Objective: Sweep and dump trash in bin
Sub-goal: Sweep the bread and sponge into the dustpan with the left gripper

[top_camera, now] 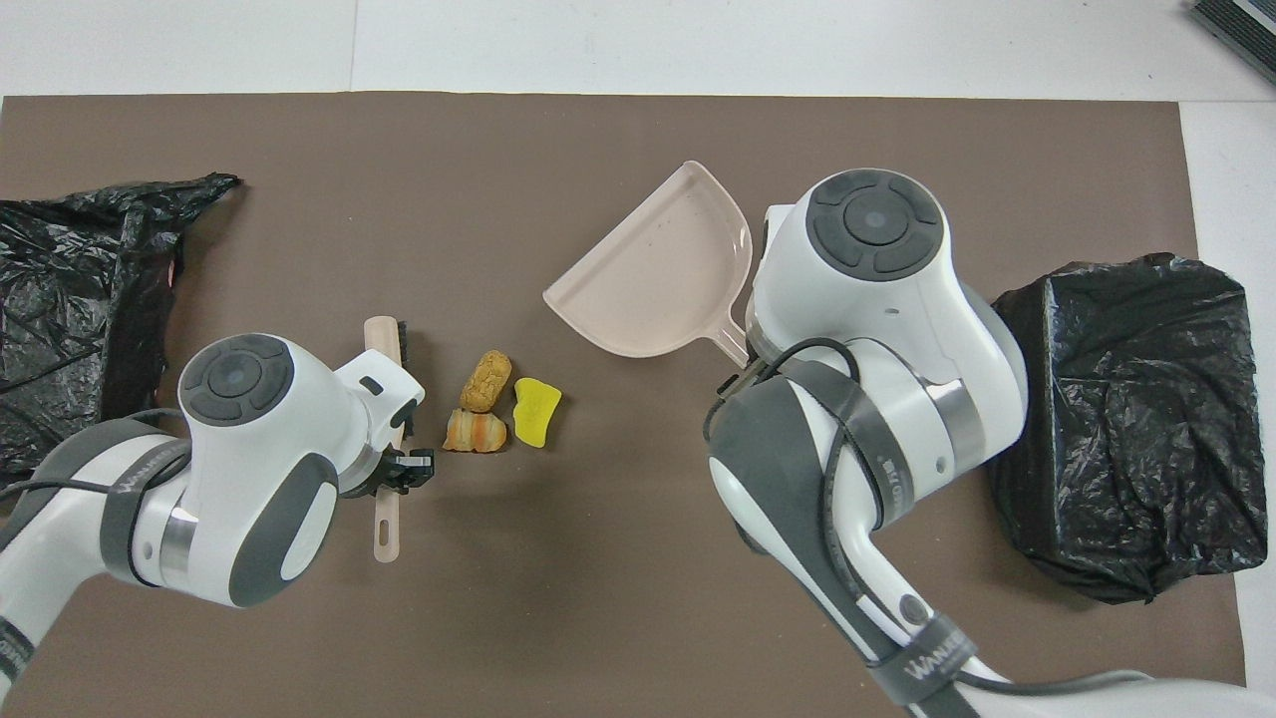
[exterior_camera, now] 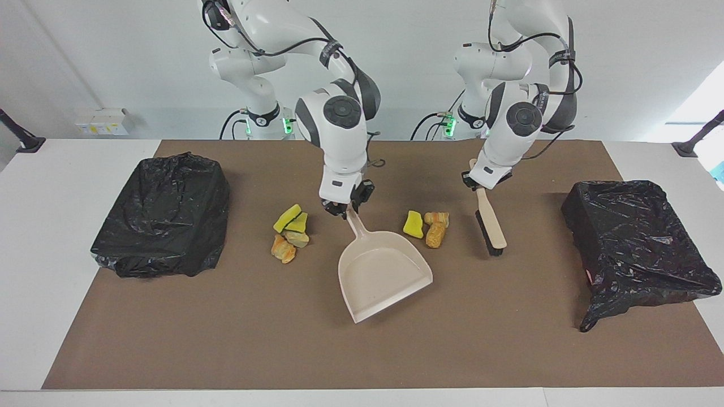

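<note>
My right gripper (exterior_camera: 344,210) is shut on the handle of the beige dustpan (exterior_camera: 382,274) (top_camera: 658,274), which hangs tilted just over the mat; in the overhead view the wrist hides the gripper. My left gripper (exterior_camera: 478,185) (top_camera: 394,467) is shut on the handle of the brush (exterior_camera: 490,226) (top_camera: 385,344), bristle end low over the mat. One trash pile (exterior_camera: 427,226) (top_camera: 498,409) lies between dustpan and brush. A second trash pile (exterior_camera: 291,232) lies beside the dustpan handle toward the right arm's end, hidden in the overhead view.
Two bins lined with black bags stand on the brown mat (exterior_camera: 254,339): one bin (exterior_camera: 164,215) (top_camera: 1116,419) at the right arm's end, the other bin (exterior_camera: 633,237) (top_camera: 80,289) at the left arm's end.
</note>
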Robot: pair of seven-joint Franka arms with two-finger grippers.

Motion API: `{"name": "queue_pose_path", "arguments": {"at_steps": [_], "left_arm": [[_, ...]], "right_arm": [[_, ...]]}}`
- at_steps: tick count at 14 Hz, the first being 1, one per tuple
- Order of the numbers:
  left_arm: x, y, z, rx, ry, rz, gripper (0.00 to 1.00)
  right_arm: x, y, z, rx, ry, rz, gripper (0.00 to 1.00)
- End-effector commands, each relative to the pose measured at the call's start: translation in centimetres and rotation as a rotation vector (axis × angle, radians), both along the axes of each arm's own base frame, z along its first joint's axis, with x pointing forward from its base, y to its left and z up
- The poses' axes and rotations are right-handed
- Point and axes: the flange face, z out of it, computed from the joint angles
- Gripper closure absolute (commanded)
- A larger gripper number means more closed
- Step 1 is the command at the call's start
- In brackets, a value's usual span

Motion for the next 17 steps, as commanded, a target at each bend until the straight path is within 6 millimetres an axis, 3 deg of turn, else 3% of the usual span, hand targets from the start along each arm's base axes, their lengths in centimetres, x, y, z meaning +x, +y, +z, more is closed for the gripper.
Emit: {"name": "queue_pose_path", "arguments": {"at_steps": [1,4,7,11,15,17], "left_arm": [[-1.4,-0.9,-1.2,-0.017,-0.032,0.003,1.0],[-1.6,-1.9,-1.8,-0.029,-0.034,-0.012,1.0],[-1.6,-1.9,-1.8,-0.038,-0.035,-0.046,1.0],[-1.6,-2.1,-1.8,-0.06,-0.034,-0.059,1.0],[-1.7,-2.2,-1.9,-0.065,-0.034,-0.059,1.0],[-1.7,-2.3,-1.9,-0.071,-0.035,-0.055,1.0]], "right_arm": [[-1.8,-0.6,-0.7,0.016,0.061,0.315,1.0],[-3.1,-2.6,-2.8,0.042,0.061,0.579,1.0],[-4.1,-3.5,-4.2,0.044,0.043,0.622,1.0],[-5.0,-1.5,-6.3,0.049,0.008,0.65,1.0],[-5.5,-1.6,-7.5,0.033,0.032,0.645,1.0],[-6.6,-0.4,-8.2,0.019,0.055,0.635,1.0]]}}
